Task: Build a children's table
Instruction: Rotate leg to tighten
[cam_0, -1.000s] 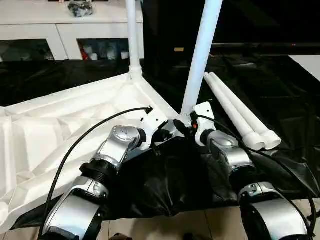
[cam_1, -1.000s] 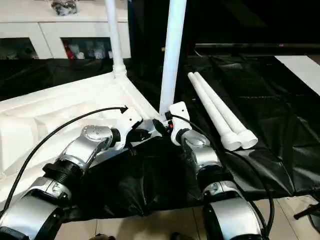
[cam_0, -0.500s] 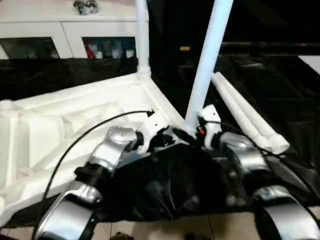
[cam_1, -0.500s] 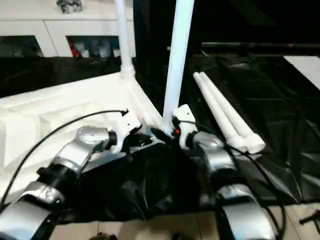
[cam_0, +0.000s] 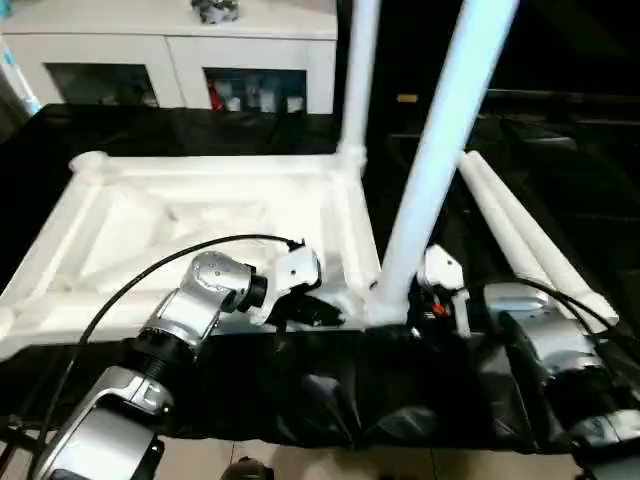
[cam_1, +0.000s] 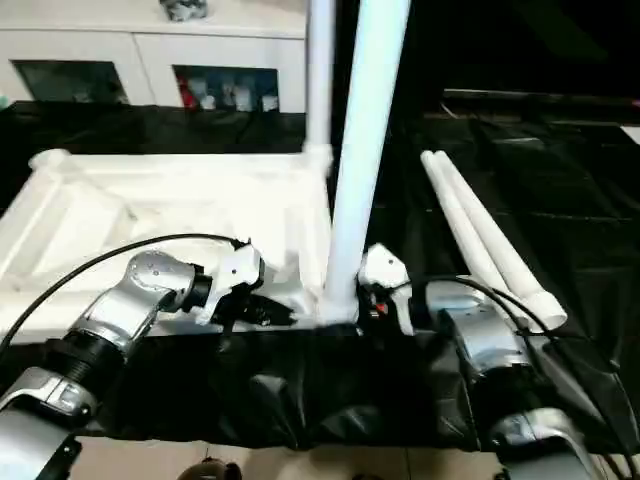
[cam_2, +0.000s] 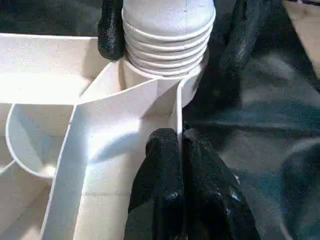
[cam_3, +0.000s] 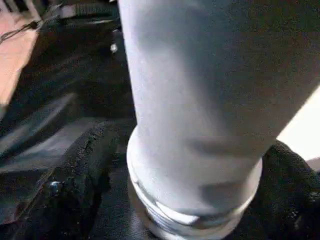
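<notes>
Our left hand (cam_2: 180, 150) pinched together on tabletop (cam_0: 200, 215) rib by near corner socket. Our right hand (cam_3: 195, 200) spread apart around upright leg (cam_0: 440, 150) base there. Two spare legs (cam_0: 530, 250) lie on black sheet.

You get motion blur across both head views; the upright white tubular plastic leg (cam_0: 440, 160) glares bluish, and the black plastic floor sheet (cam_0: 560, 150) stays dim.
</notes>
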